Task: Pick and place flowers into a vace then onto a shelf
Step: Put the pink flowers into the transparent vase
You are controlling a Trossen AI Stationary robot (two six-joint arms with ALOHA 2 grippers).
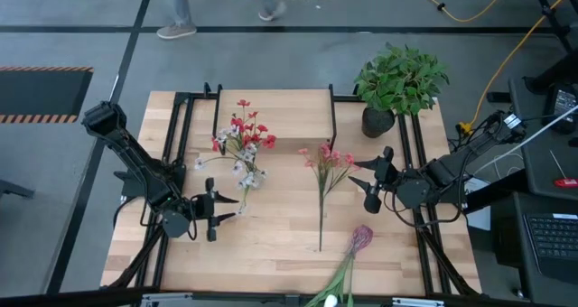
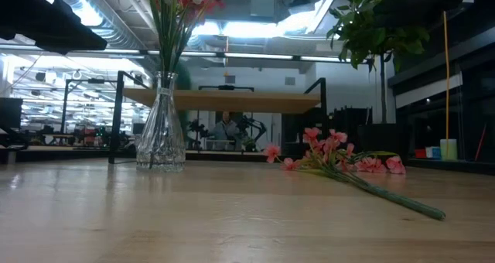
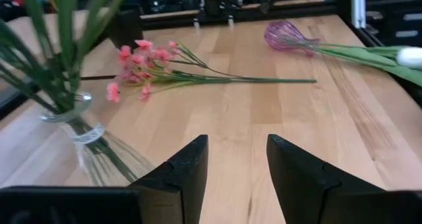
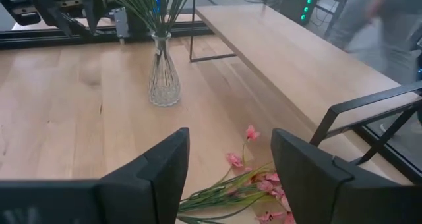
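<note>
Standing just ahead of the left jaws (image 1: 217,214), which are partly open and hold nothing, a clear glass vase (image 2: 161,131) carries a bunch of red and white flowers (image 1: 242,137). The right jaws (image 1: 374,183) are likewise spread and empty, with a pink-bloomed stem (image 1: 326,167) lying flat on the table (image 1: 271,244) just in front of them. A purple flower (image 1: 360,238) lies nearer the table's front edge. Beyond the vase runs the shelf (image 1: 280,117), bare wood on a black frame, with a potted plant (image 1: 397,79) beside its end. A person's feet (image 1: 177,29) cross the grey floor behind.
</note>
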